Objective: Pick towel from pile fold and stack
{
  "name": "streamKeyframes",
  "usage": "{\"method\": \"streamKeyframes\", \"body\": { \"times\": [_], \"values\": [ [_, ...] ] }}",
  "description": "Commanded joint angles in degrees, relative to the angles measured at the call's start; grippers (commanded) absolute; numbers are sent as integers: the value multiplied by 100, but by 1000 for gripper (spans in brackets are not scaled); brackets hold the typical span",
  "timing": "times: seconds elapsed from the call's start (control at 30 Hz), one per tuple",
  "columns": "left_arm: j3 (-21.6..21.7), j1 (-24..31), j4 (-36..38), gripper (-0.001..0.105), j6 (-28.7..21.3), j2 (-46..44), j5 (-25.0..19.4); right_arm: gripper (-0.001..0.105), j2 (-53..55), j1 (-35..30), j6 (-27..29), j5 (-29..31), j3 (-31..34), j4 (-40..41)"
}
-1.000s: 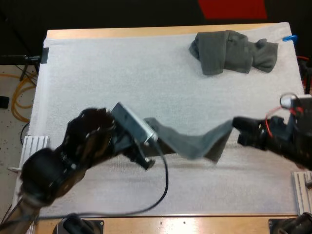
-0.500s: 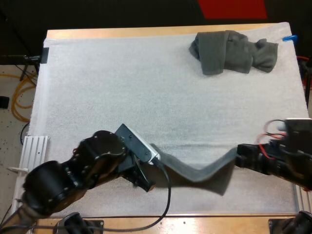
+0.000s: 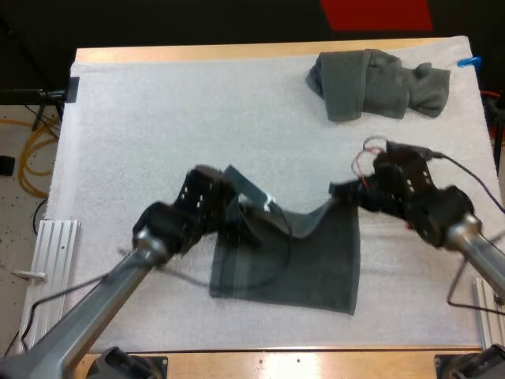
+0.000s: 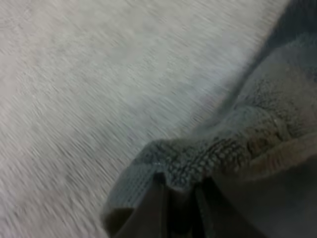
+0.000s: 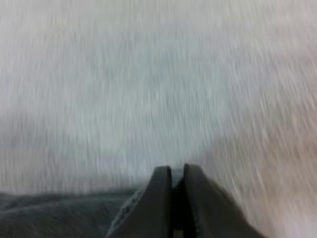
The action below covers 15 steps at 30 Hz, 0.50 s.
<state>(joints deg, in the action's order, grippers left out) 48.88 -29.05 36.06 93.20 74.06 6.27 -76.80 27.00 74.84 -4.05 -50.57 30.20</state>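
A dark grey-green towel (image 3: 296, 264) lies spread on the white mat (image 3: 158, 118) near the front edge, its far edge lifted between both arms. My left gripper (image 3: 251, 221) is shut on the towel's far left corner (image 4: 208, 158); my right gripper (image 3: 341, 192) is shut on its far right corner (image 5: 133, 208). The wrist views show each pair of fingers (image 4: 153, 208) (image 5: 161, 198) pinching the cloth well above the mat. A crumpled towel (image 3: 379, 83) rests at the far right of the mat.
White mat covers most of the wooden table (image 3: 237, 52). Bare mat stretches across the far left and middle. Metal brackets (image 3: 55, 237) stand at the front left and front right edges.
Both grippers carried the towel's edge away from the front edge toward mid-mat. The towel, earlier a hanging strip between them, now lies spread flat in front of the lifted edge.
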Motion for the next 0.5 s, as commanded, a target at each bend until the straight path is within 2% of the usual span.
{"method": "streamKeyframes", "body": {
  "times": [0.0, 0.17, 0.47],
  "values": [
    [17, 142, -408, 0, -123, 163, 114, 0, -246, -119, 15, -220, -20, -410],
    [17, 710, -1236, 0, -197, 1112, 639, 0, -1249, -421, -166, -270, -20, -1032],
    [17, 1108, -2056, 0, -197, 1809, 690, 0, -1694, -477, -354, -270, -34, -1668]
  ]
}}
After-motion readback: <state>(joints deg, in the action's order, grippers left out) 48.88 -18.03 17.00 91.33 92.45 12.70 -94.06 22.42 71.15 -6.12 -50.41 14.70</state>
